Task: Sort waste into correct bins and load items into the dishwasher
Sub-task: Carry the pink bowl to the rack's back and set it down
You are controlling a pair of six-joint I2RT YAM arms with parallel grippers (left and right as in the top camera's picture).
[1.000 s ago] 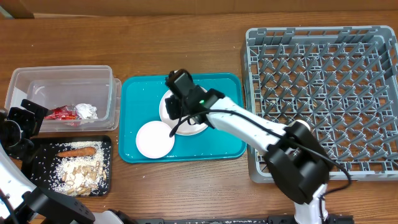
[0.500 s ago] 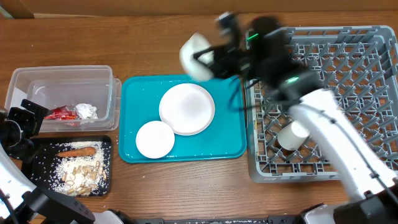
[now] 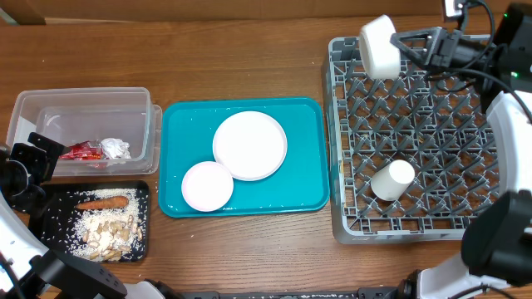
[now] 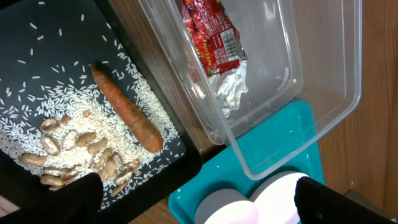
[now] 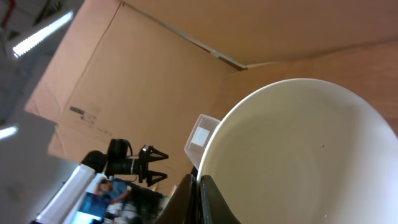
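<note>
Overhead: loading dish rack (image 3: pixel 336 191). Gripping white bowl (image 3: pixel 376 46) by rim in right claw (image 3: pixel 399 43), above rack's far-left corner. Holding left claw (image 3: pixel 35 170) wide open, idle. Next: lower between pegs, release.

Print on the red wrapper (image 4: pixel 211 31) is too blurred to read.

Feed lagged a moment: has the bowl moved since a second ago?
Yes. The right gripper, shut on the bowl, has carried it rightward, from over the teal tray to above the grey dish rack's far left corner.
</note>
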